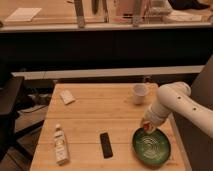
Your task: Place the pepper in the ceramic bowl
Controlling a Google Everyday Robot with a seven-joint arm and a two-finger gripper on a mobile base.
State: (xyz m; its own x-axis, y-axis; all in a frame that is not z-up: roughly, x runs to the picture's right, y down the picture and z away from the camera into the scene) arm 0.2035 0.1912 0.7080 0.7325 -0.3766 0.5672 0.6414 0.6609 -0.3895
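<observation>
One gripper (146, 124) above far rim of ceramic bowl (156, 151), pepper (148, 128) at its tip, opening width impossible to tell

arm (175, 102): white, rounded, dark dots | tool (147, 125): at arm's lower end

gripper (146, 124): over the ceramic bowl (161, 152)'s back rim, blurry
pepper (148, 128): tiny red spot, mostly hidden by gripper
arm (186, 107): cut off at right edge
</observation>
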